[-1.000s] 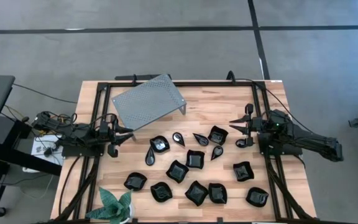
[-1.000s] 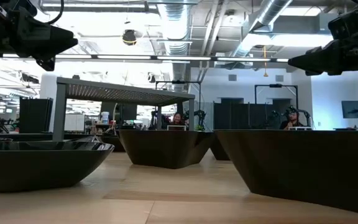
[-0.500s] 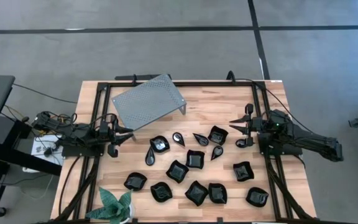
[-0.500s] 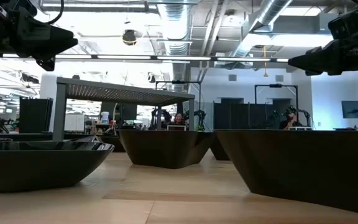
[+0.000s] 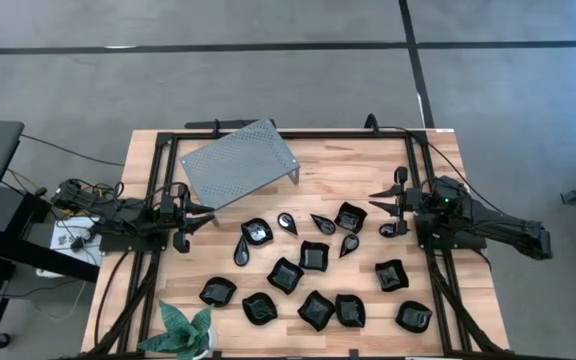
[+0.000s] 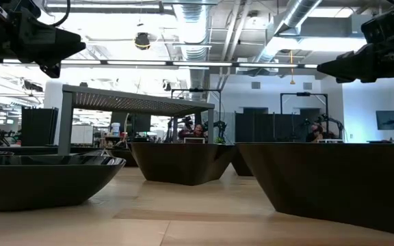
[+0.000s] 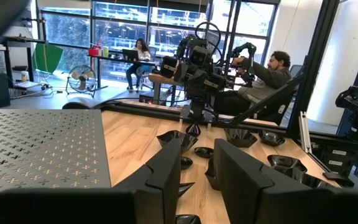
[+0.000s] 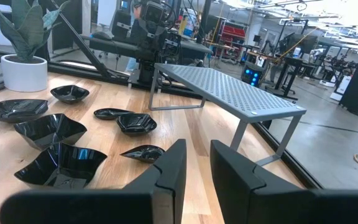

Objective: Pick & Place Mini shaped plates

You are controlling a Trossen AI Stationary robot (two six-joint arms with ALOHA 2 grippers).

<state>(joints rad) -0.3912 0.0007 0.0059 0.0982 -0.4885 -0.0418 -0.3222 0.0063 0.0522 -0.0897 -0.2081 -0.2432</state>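
The left gripper (image 7: pixel 199 167) points across the table (image 7: pixel 135 134), its fingers (image 7: pixel 166 165) slightly parted and empty. Black plates (image 7: pixel 178 138) lie ahead, the perforated stand (image 7: pixel 39 149) beside them. The right arm (image 7: pixel 197 68) faces it; a person (image 7: pixel 272 68) sits beyond.

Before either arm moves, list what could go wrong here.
1. The mini shaped plates lie crowded, some almost touching; a gripper descending on one may nudge its neighbour.
2. The left gripper waits beside the perforated stand; a swing could clip its leg.
3. The plant stands at the table's front edge, near the closest plates; a low reach might tip it.
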